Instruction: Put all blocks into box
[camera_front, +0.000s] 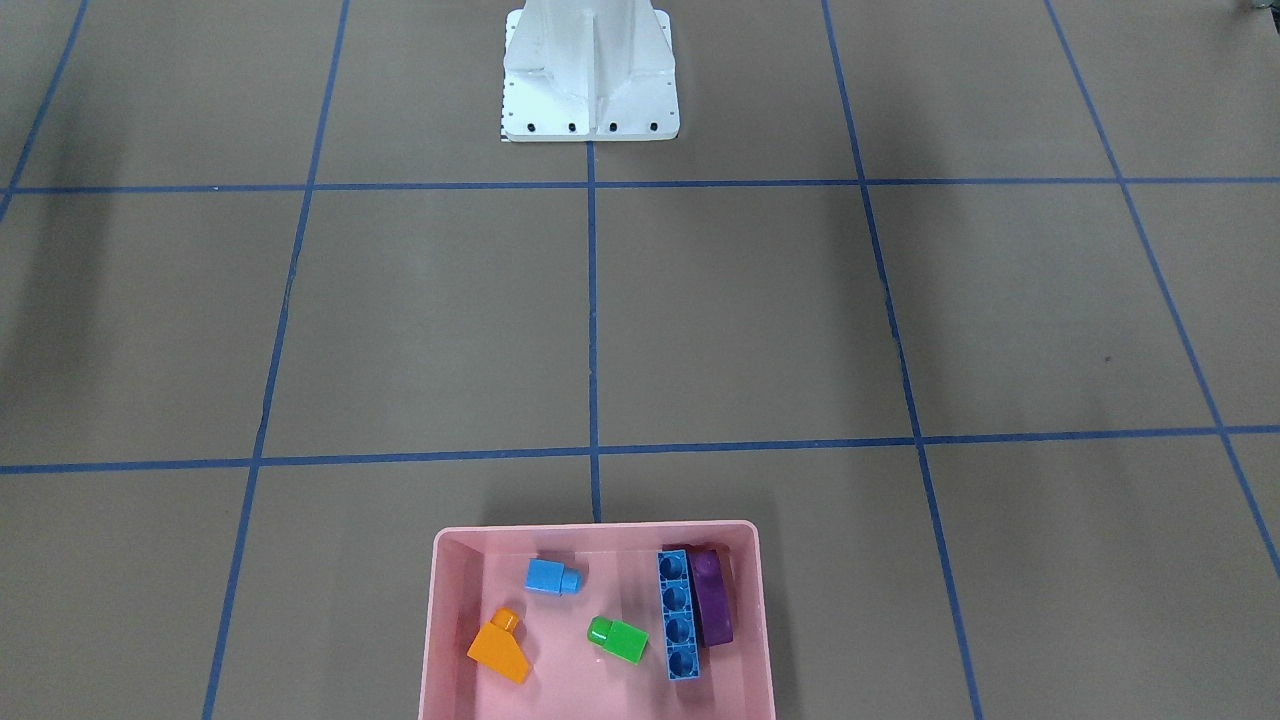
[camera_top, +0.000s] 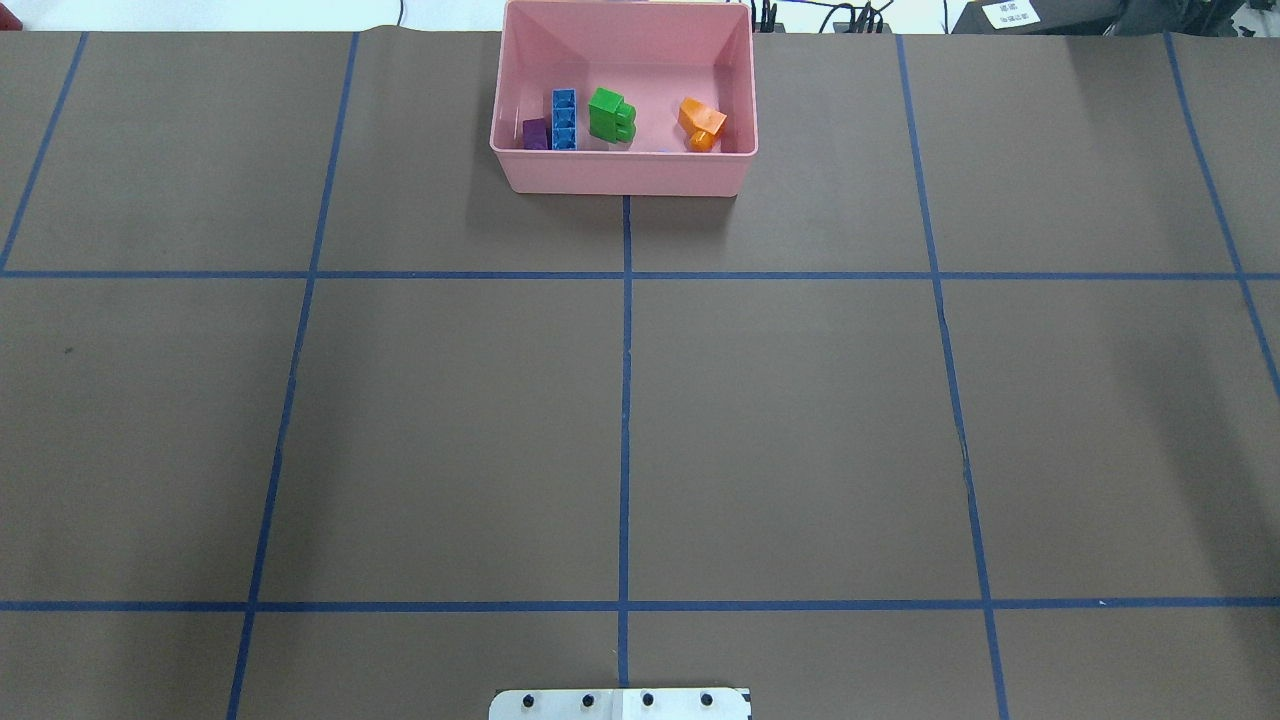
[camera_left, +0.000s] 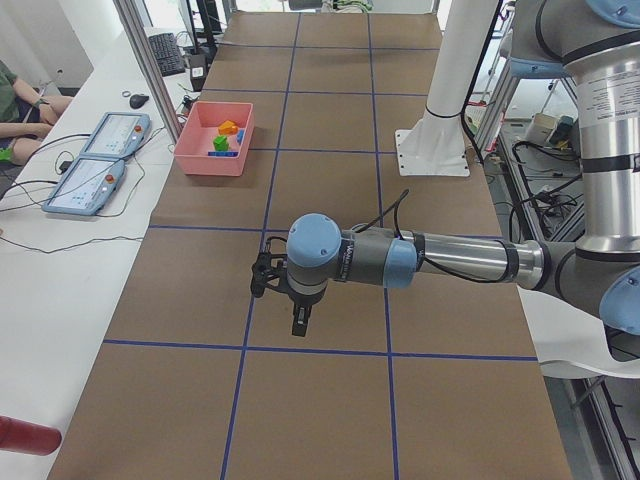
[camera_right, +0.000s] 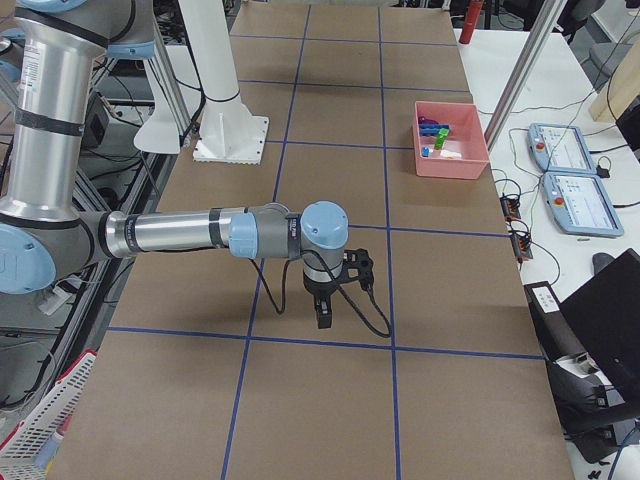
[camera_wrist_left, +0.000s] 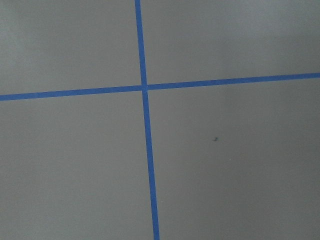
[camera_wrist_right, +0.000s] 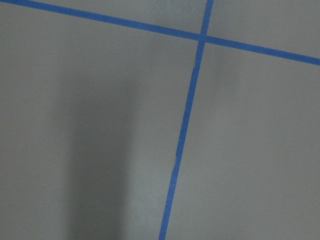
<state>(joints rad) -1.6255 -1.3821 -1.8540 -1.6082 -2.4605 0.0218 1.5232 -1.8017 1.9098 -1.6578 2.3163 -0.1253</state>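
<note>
All 5 studded plastic bricks inside shallow pink plastic tray (camera_front: 450, 600) at table edge opposite white metal robot base (camera_front: 590, 75). On robot's right side of tray: orange sloped brick (camera_front: 500, 650), small blue cube brick (camera_front: 550, 577). Middle: small green brick (camera_front: 620, 640). On robot's left side: long blue 4-stud brick (camera_front: 680, 615) touching tall purple brick (camera_front: 712, 600), both lying down. Left gripper (camera_left: 300, 324) and right gripper (camera_right: 324, 319) pointing down over brown table (camera_top: 800, 430) near blue tape grid (camera_top: 625, 400) lines, well apart from tray. Fingers apart or together: cannot tell for either.
</note>
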